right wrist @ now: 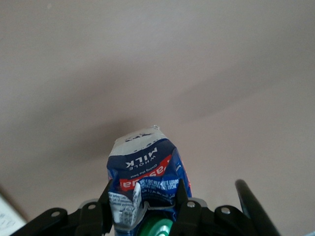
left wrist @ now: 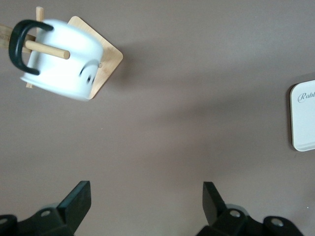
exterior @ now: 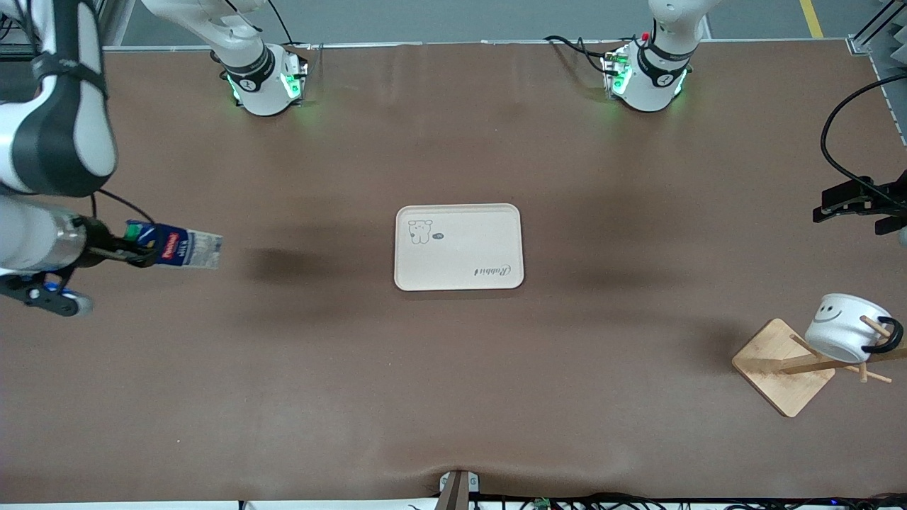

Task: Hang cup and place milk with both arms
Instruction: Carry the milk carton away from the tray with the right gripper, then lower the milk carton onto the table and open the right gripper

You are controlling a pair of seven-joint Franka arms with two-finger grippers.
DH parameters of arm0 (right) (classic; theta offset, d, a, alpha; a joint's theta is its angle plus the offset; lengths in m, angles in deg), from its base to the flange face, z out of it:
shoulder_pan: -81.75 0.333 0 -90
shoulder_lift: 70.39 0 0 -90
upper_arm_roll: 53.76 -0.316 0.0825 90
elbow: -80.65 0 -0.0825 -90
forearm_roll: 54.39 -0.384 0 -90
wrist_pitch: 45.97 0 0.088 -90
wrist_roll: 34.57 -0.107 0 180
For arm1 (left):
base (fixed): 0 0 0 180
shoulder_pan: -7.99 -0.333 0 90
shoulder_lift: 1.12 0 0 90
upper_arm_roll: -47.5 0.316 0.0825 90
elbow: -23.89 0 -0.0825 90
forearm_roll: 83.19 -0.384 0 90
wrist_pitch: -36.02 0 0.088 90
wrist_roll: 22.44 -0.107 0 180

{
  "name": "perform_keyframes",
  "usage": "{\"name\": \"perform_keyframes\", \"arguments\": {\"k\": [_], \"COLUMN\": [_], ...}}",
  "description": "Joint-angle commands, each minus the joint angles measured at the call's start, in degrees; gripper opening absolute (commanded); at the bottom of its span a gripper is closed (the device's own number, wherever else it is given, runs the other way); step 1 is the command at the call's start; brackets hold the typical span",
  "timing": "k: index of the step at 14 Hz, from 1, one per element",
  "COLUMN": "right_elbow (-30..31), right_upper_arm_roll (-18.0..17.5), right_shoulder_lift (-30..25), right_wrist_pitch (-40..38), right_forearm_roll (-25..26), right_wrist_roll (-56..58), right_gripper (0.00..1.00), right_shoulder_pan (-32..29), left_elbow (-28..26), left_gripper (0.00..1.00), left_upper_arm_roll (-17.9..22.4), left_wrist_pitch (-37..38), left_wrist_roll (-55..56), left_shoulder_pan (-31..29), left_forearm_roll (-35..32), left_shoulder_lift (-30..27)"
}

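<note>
The white cup (exterior: 844, 327) with the black handle and smiley face hangs on a peg of the wooden rack (exterior: 786, 365) at the left arm's end of the table; it also shows in the left wrist view (left wrist: 61, 59). My left gripper (exterior: 850, 204) is open and empty, up in the air apart from the rack; its fingers (left wrist: 78, 199) show over bare table. My right gripper (exterior: 131, 249) is shut on the cap end of the dark-blue milk carton (exterior: 177, 246), held upright in the air at the right arm's end. The carton (right wrist: 145, 179) is dented between the fingers.
A cream tray (exterior: 459, 246) with a small bear drawing lies in the middle of the table; its corner shows in the left wrist view (left wrist: 302, 118). Brown table cloth covers the rest. Cables run along the table edge nearest the front camera.
</note>
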Motion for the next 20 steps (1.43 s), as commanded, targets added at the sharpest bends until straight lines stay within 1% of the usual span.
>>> {"name": "perform_keyframes", "arguments": {"k": [1,2,3,4,5,6,7,8,9,10,11,12,13,14,16,17,18,19,20], "right_elbow": [11.64,15.42,18.59,21.32,23.95,25.81,27.13,28.71,31.51,35.19,38.45,40.31,40.85,41.20,42.87,43.14,43.05,43.14,43.14], "right_upper_arm_roll": [-1.54,-1.54,-1.54,-1.45,-1.45,-1.45,-1.45,-1.45,-1.45,-1.37,-1.36,-1.36,-1.36,-1.36,-1.36,-1.45,-1.45,-1.45,-1.45], "right_shoulder_lift": [-5.26,-6.49,-7.72,-8.69,-9.74,-10.53,-11.06,-11.33,-12.55,-13.87,-15.01,-15.55,-15.73,-15.73,-15.90,-15.99,-16.08,-16.08,-16.08], "right_wrist_pitch": [10.23,13.66,17.35,19.48,21.15,23.00,24.23,24.59,26.95,32.36,36.16,37.68,37.87,37.78,37.87,37.87,37.61,37.26,37.25], "right_forearm_roll": [1.15,1.15,1.15,1.15,1.15,1.24,1.33,1.42,1.42,1.51,1.51,1.51,1.51,1.51,1.51,1.51,1.51,1.51,1.51], "right_wrist_roll": [9.37,10.37,11.08,11.26,11.26,11.26,11.35,11.35,11.35,11.43,11.52,11.52,11.52,11.52,11.52,11.52,11.52,11.44,11.43], "right_gripper": [0.00,0.00,0.00,0.00,0.00,0.00,0.00,0.00,0.00,0.00,0.00,0.00,0.00,0.00,0.00,0.07,0.30,0.54,0.63], "right_shoulder_pan": [-6.34,-8.44,-9.34,-9.69,-9.87,-9.87,-10.05,-10.57,-10.92,-11.27,-11.36,-11.45,-11.45,-11.54,-12.33,-12.33,-12.33,-12.42,-12.42], "left_elbow": [-0.11,-0.20,-0.89,-2.21,-3.87,-4.85,-5.64,-6.08,-6.09,-6.17,-6.18,-6.09,-6.17,-6.52,-8.54,-9.77,-10.65,-10.22,-10.13], "left_gripper": [1.00,1.00,1.00,1.00,1.00,1.00,1.00,1.00,1.00,1.00,1.00,1.00,1.00,1.00,1.00,1.00,1.00,1.00,1.00], "left_upper_arm_roll": [1.16,3.78,6.77,10.71,16.32,20.90,23.56,25.32,26.56,27.18,27.62,28.50,29.64,29.91,29.91,29.91,29.91,29.82,29.65], "left_wrist_pitch": [3.69,4.83,4.93,4.93,4.93,4.93,4.85,4.76,4.41,4.15,3.97,3.18,2.22,1.69,-0.51,-1.56,-2.01,-1.92,-1.92], "left_wrist_roll": [-0.21,-0.12,0.05,0.14,0.40,0.58,2.15,5.47,8.37,11.53,15.39,18.30,19.73,20.70,23.77,24.13,24.13,24.22,24.31], "left_shoulder_pan": [0.95,3.66,7.60,11.90,17.60,22.18,24.84,26.60,28.36,30.03,31.27,32.59,33.90,34.96,35.06,35.15,35.06,35.15,35.06], "left_forearm_roll": [1.24,1.24,1.24,1.33,1.42,2.11,3.43,4.57,4.84,4.85,4.76,4.67,4.58,4.32,4.23,4.23,4.23,4.23,4.14], "left_shoulder_lift": [-4.96,-6.02,-6.73,-7.69,-8.92,-9.72,-10.25,-10.51,-10.52,-10.60,-10.69,-10.69,-10.78,-10.78,-11.39,-12.09,-12.53,-12.71,-12.63]}}
